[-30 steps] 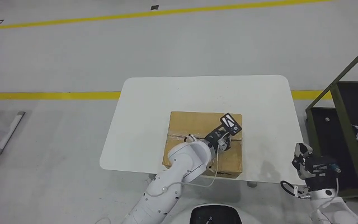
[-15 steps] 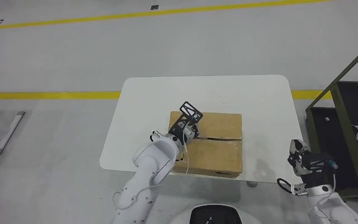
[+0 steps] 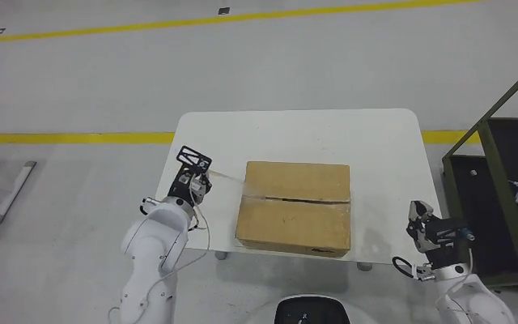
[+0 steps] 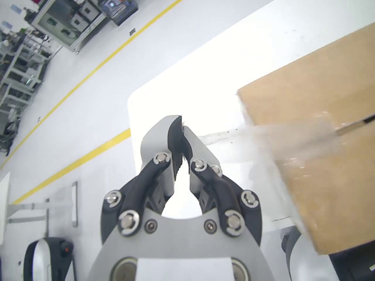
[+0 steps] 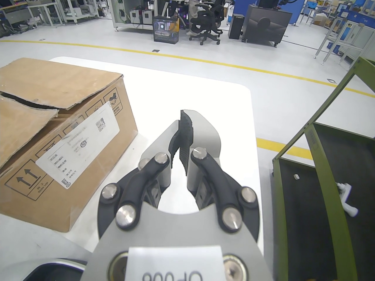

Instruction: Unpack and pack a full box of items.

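Just one box [image 3: 295,202], one tape strip [image 4: 222,136] pinched in the left tool [image 4: 182,125].

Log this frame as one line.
left gripper: fingers shut on clear tape strip, stretched from brown cardboard box | box flaps: down | right gripper: shut, empty, near right edge of white table

Industrial robotics lab: yellow floor lines [image 5: 205,60], equipment racks [image 5: 131,7], office chairs [image 5: 205,24].
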